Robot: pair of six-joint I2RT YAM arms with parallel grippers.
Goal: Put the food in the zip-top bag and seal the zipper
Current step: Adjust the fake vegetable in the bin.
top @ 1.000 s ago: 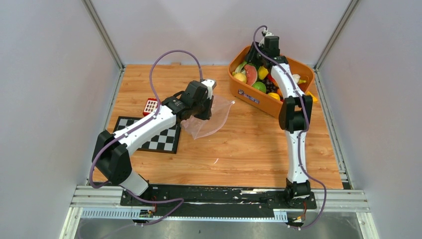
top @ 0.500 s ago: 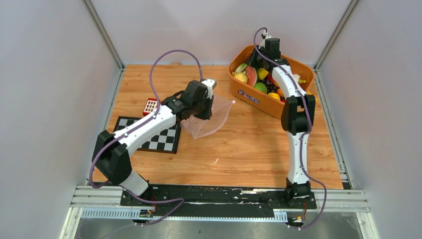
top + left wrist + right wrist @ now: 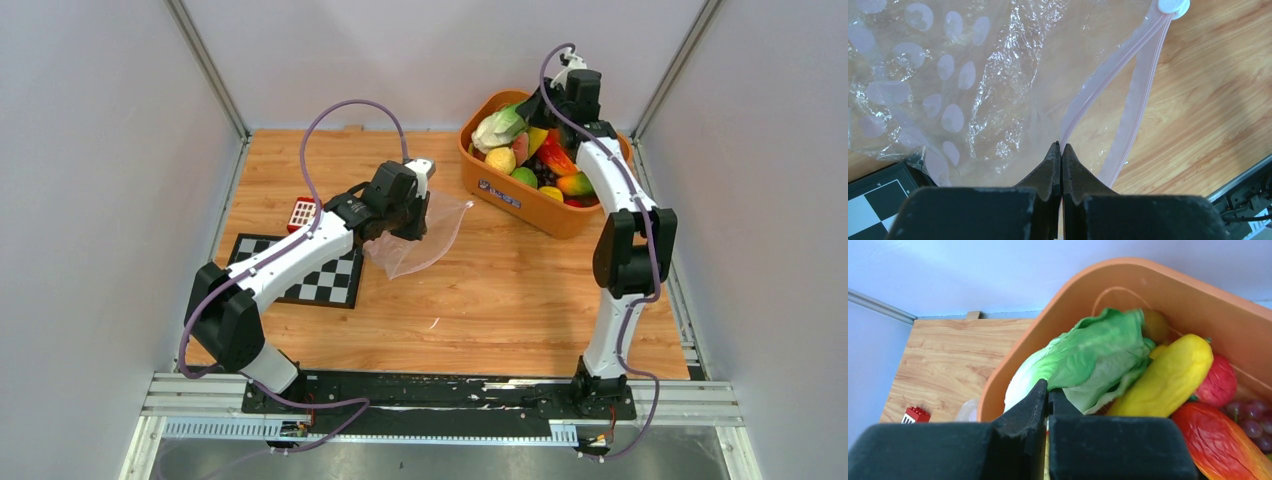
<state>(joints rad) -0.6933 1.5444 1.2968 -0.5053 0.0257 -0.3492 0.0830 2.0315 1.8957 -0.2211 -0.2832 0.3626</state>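
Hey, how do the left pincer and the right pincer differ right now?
The left pincer pinches the zipper over the table; the right pincer pinches the green cabbage at the orange basket in the far corner. Both are shut.
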